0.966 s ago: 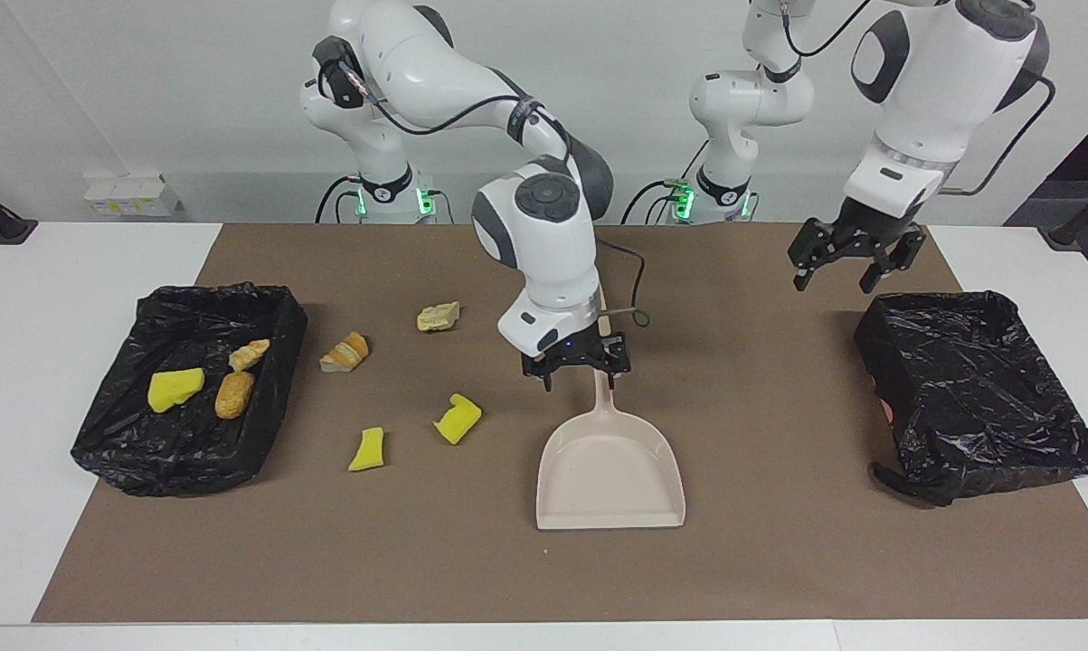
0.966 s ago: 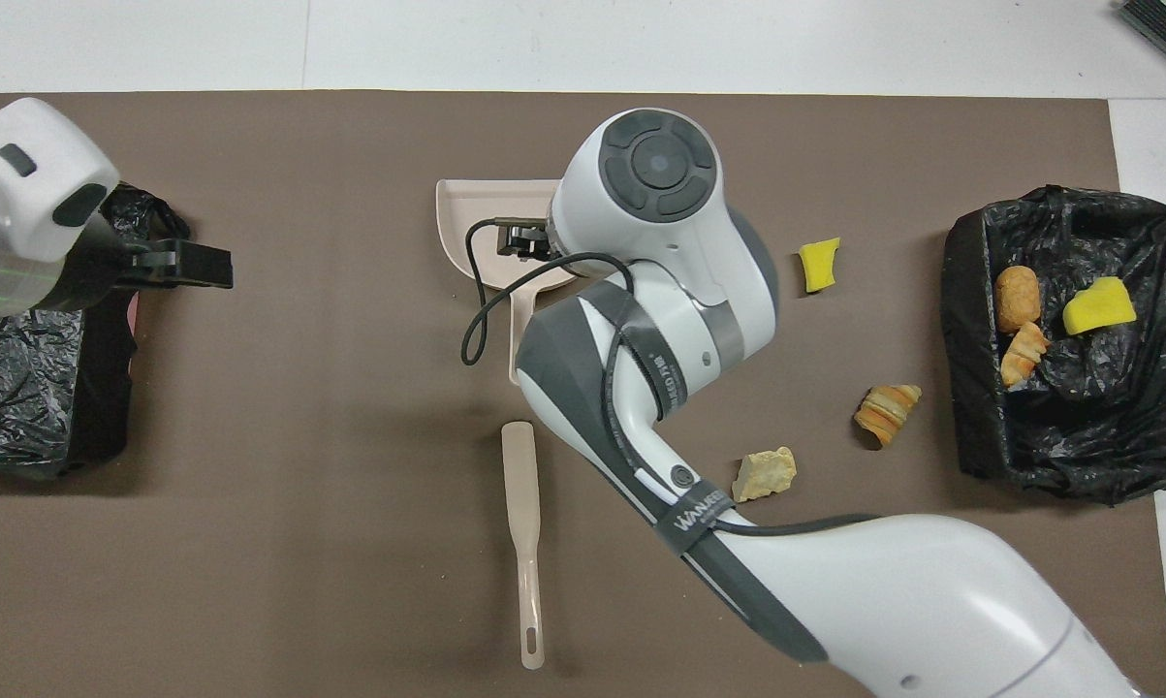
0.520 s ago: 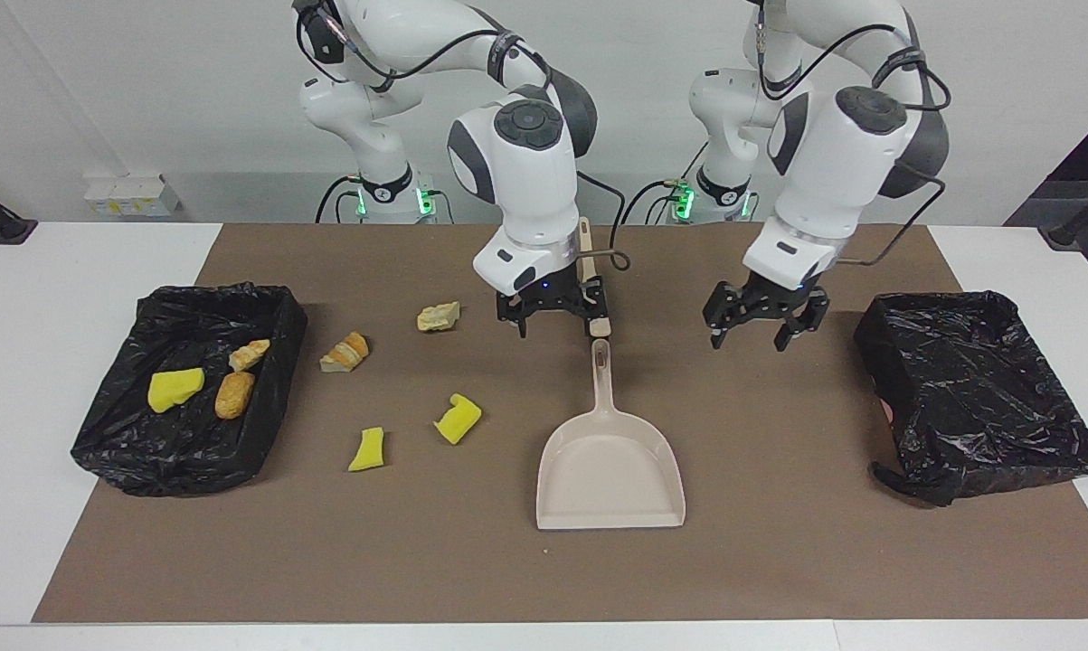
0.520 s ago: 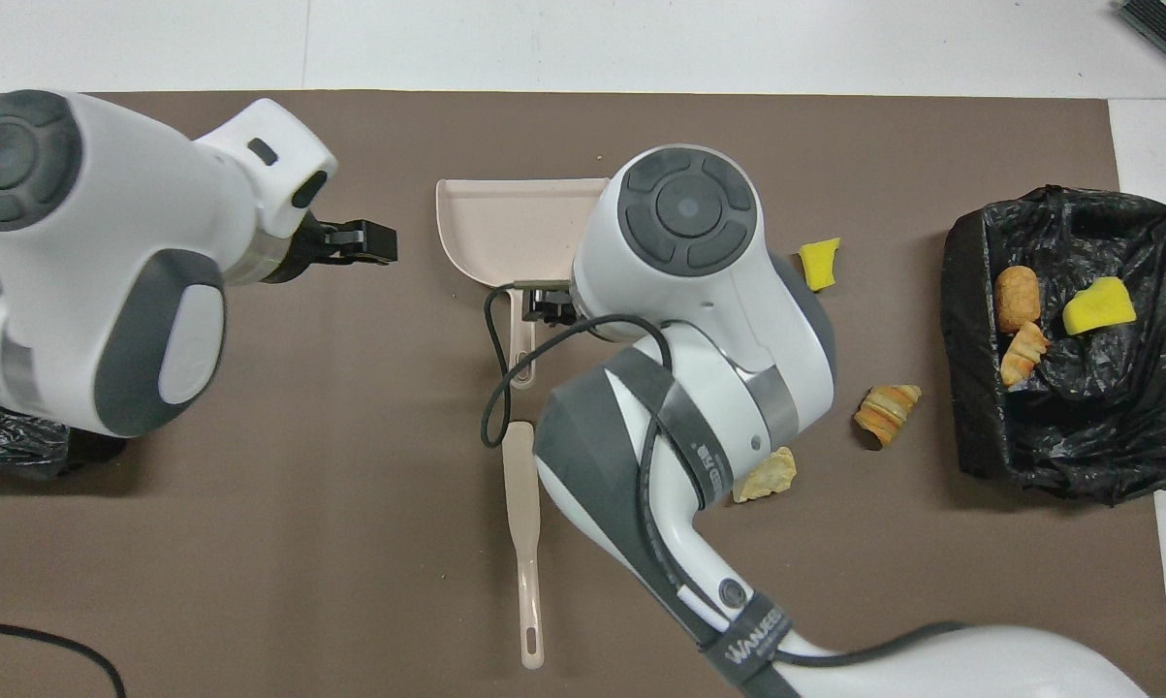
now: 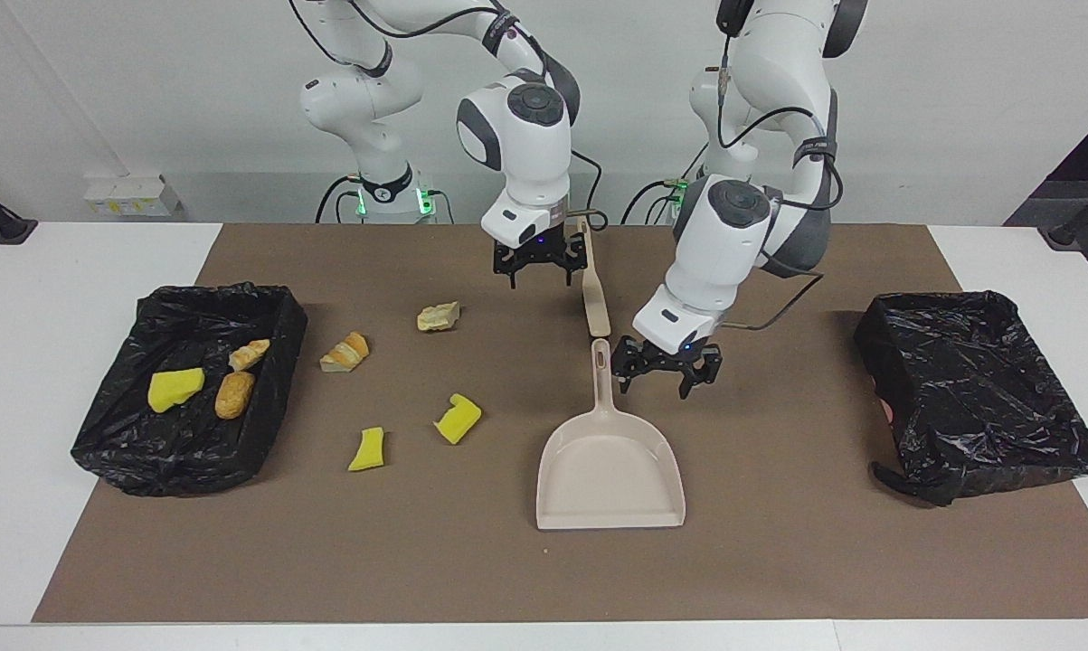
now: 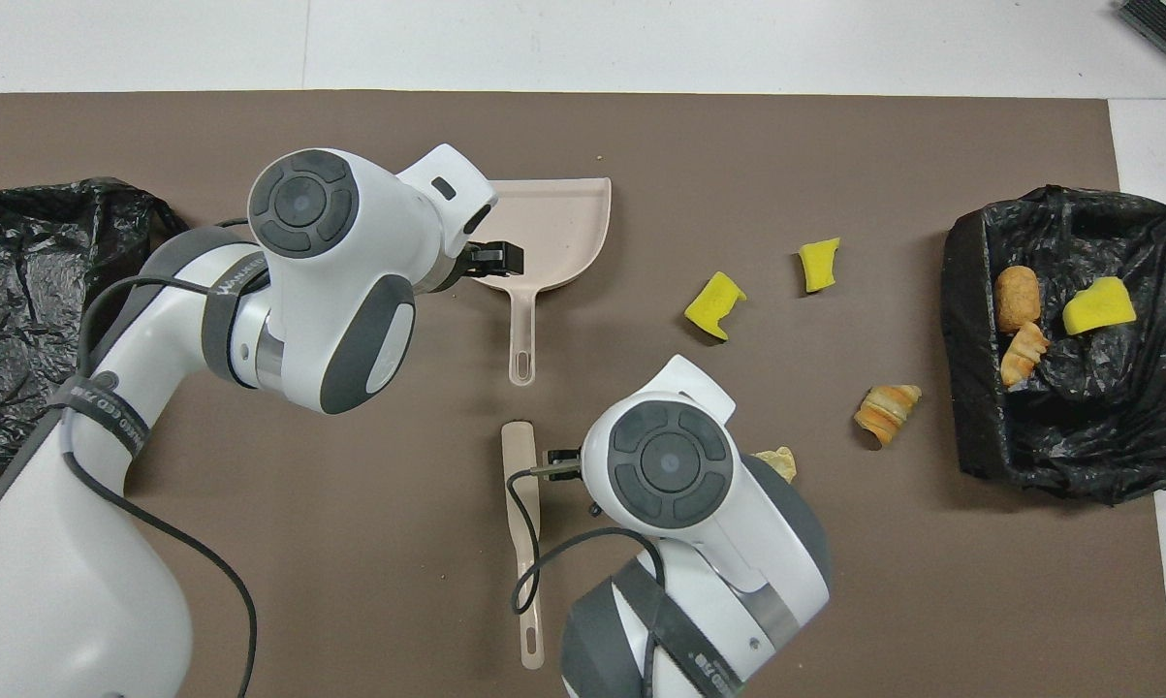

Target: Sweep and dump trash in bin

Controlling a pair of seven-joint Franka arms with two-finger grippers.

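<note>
Covering part of the tan scrap [image 6: 779,461] in the overhead view, the right arm hides one piece; in the facing view that scrap lies in full sight. Counted: seven trash pieces, four loose on the desk [image 5: 779,561] mat, three in the black-lined bin [image 5: 127,452] at the right arm's end. A second lined bin [image 5: 978,398] sits at the left arm's end. One dustpan [image 5: 611,470], one brush [image 5: 593,294]. Left pincer [image 5: 666,377] hangs open and empty just beside the dustpan handle. Right pincer [image 5: 538,268] hangs open and empty beside the brush, whose upper end it partly hides.
</note>
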